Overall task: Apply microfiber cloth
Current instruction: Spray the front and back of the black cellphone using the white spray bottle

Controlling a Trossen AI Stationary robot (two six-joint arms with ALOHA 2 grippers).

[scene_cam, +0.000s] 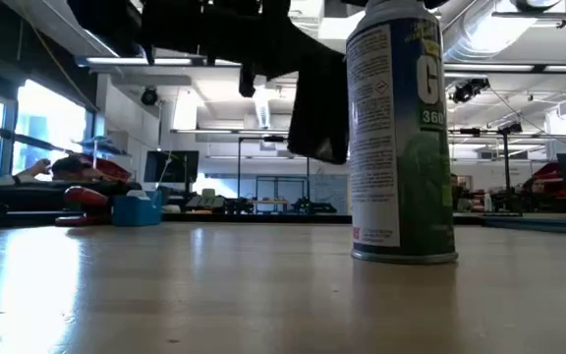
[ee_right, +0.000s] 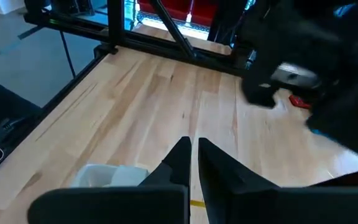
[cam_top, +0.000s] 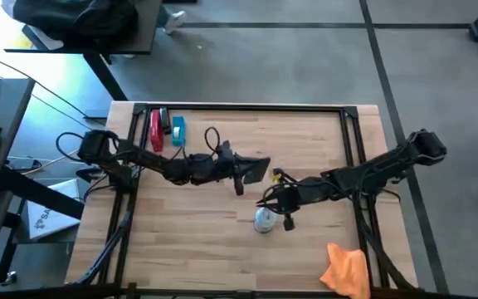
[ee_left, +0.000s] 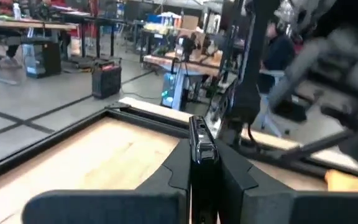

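The orange microfiber cloth (cam_top: pixel 347 270) lies crumpled at the table's near right corner, and its edge also shows in the left wrist view (ee_left: pixel 347 180). No gripper touches it. My left gripper (cam_top: pixel 241 171) is at mid-table, shut on a black phone (cam_top: pixel 257 169) held above the wood. My right gripper (ee_right: pixel 192 149) hovers just right of it, fingers together with nothing between them. Beside and below it a spray can (scene_cam: pixel 401 128) with a white top (ee_right: pixel 110 175) stands upright on its base. My left gripper pinches the black phone between its two fingers, which reach in roughly level from the table's left side. The phone shows edge-on, its thin side (ee_left: pixel 201 146) standing up between the fingers. It hangs clear of the table (scene_cam: pixel 317 108).
A red tool (cam_top: pixel 156 129) and a blue item (cam_top: pixel 178 126) lie near the far left edge. The black frame rails (cam_top: pixel 355 133) run along the table's sides. Bare wood (cam_top: pixel 181 241) spans the near left part.
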